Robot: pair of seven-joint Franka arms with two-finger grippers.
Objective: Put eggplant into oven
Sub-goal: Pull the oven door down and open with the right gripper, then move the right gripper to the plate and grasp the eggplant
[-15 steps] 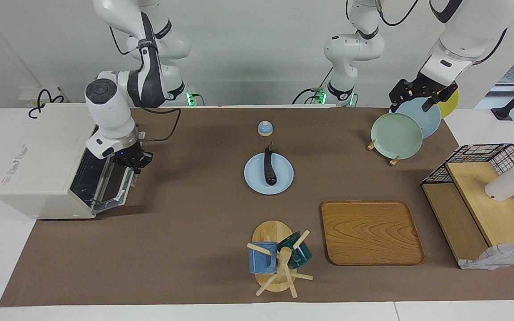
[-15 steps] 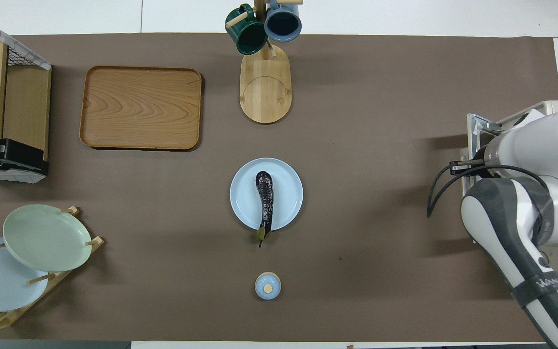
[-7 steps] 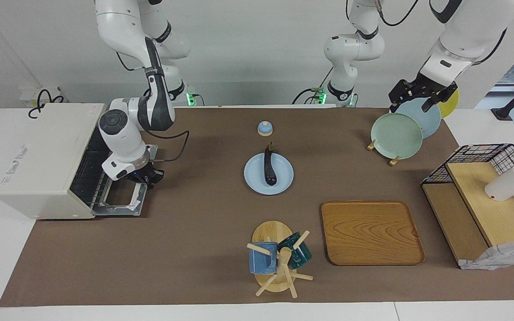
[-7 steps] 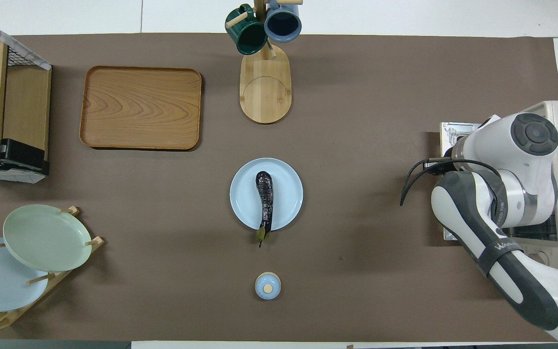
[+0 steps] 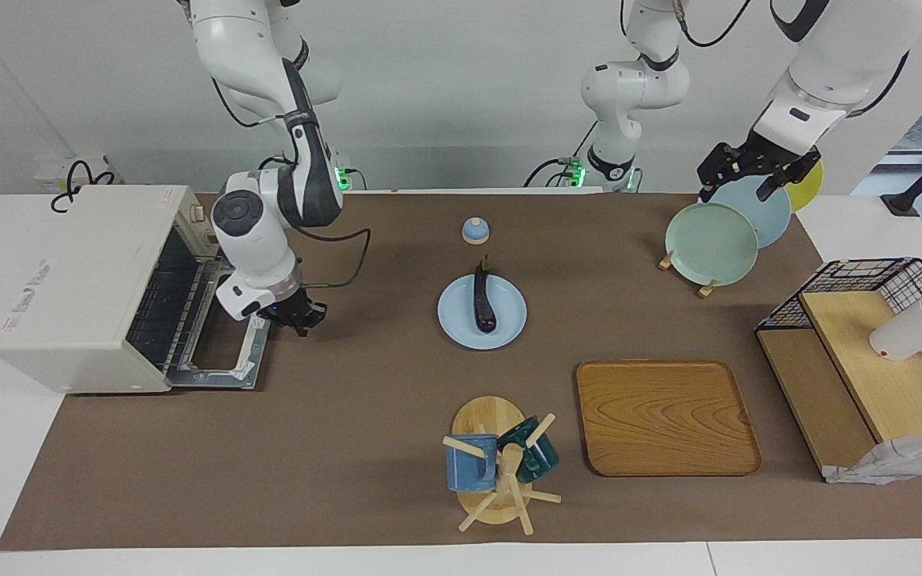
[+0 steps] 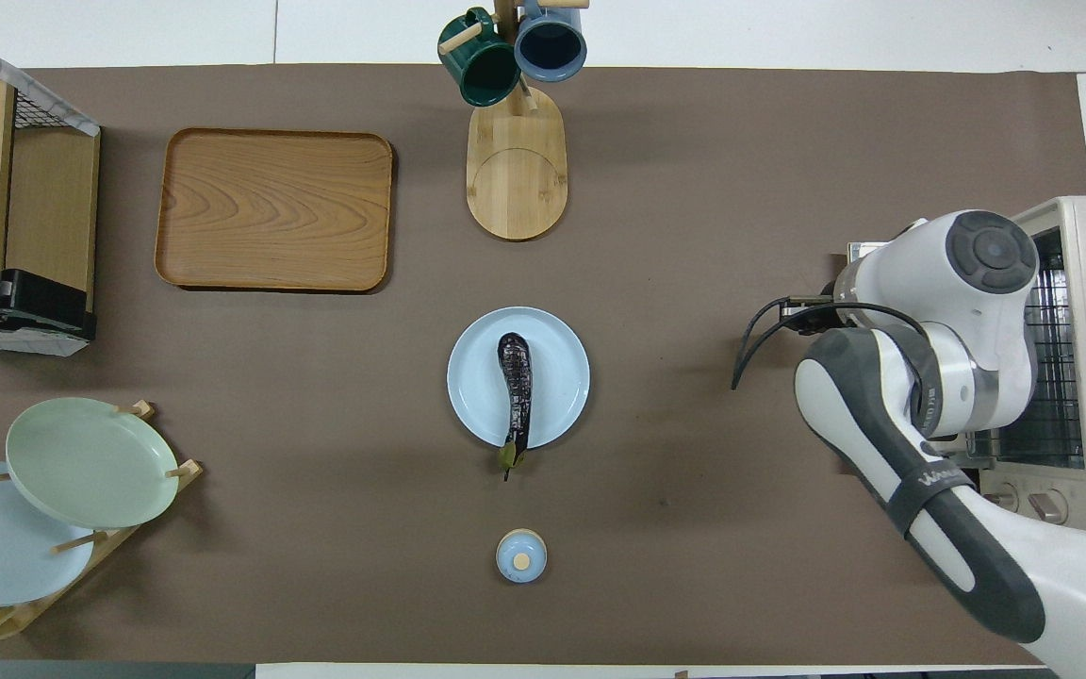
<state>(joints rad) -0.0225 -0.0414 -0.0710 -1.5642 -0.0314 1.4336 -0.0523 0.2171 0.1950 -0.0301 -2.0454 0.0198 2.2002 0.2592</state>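
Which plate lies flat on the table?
The light blue plate under the eggplant, mid-table. The green plate, blue plate and yellow plate stand tilted in the rack.

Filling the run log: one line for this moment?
oven door open | eggplant on blue plate | right gripper shut, empty | left gripper waits

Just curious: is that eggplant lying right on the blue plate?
Touching. Both views show the eggplant resting on the plate, with only its stem end past the rim.
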